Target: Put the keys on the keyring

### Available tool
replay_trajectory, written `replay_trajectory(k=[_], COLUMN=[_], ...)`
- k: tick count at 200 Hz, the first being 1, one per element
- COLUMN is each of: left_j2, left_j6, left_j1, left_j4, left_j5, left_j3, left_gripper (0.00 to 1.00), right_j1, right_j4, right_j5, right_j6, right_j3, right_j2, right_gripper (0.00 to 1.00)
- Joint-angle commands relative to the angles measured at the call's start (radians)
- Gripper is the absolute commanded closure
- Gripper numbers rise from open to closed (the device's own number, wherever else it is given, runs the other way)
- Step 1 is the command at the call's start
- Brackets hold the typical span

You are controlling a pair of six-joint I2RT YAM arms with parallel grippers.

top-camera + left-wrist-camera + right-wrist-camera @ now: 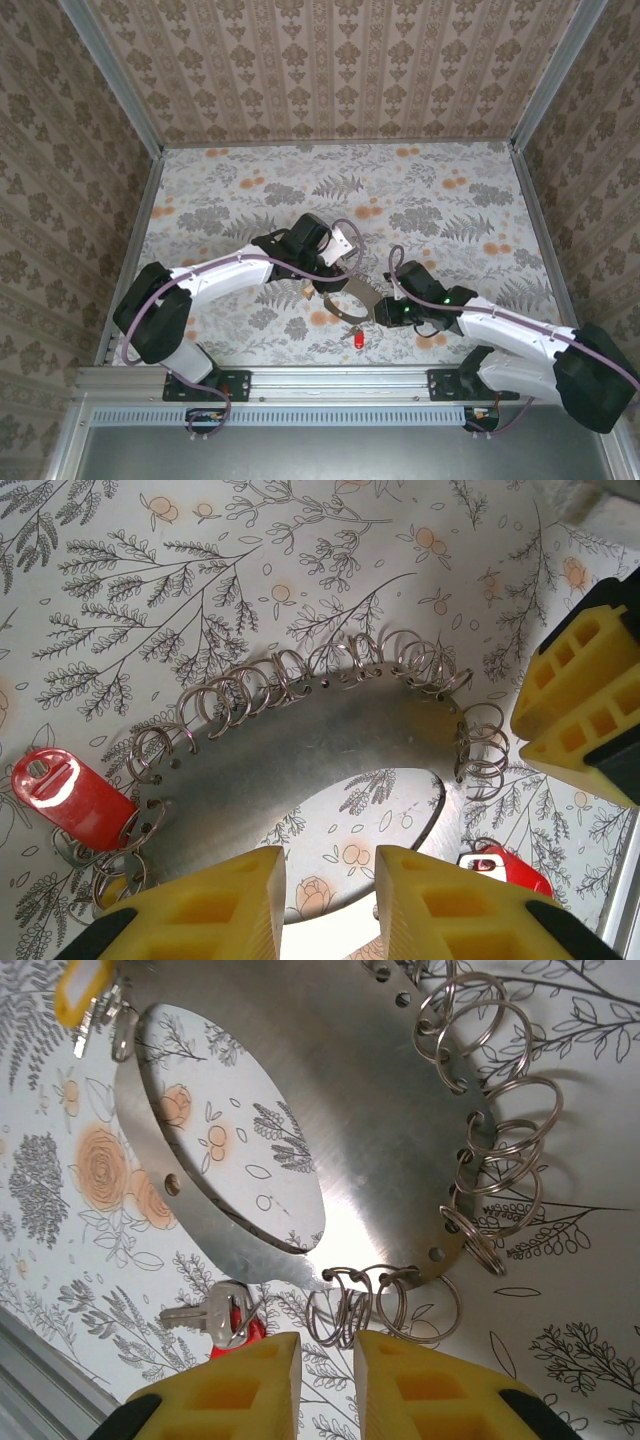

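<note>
The keyring (352, 300) is a curved grey metal band (300, 750) lined with several wire split rings, lying on the table. My left gripper (330, 900) is part open above the band's near edge. My right gripper (327, 1360) is part open by the split rings (360, 1305) hanging at the band's end (400, 1090); its yellow fingers (575, 700) appear in the left wrist view. One red-headed key (225, 1322) lies on the table below the band (357, 338). Another red key head (70, 795) hangs at the band's far end, beside a yellow one (85, 985).
The table (250, 190) carries a flowered cloth and is walled on three sides. A metal rail (330, 380) runs along the near edge, just below the two grippers. Both arms meet at the front middle.
</note>
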Motion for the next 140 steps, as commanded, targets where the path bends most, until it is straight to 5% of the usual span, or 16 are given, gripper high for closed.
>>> replay_trajectory(k=[1,140], left_j2=[-0.026,-0.057], left_j6=[0.032,0.025], left_j1=[0.007,0.020], left_j4=[0.004,0.027], left_j5=[0.009,0.015], left_j3=[-0.013,-0.047], left_gripper=[0.70,0.70], right_j1=[0.007,0.008], right_j4=[-0.038,0.020], right_j5=[0.014,0.018], right_j6=[-0.007,-0.029], right_j3=[0.032,0.052], right_j2=[0.029,0.138], right_gripper=[0.77,0.69])
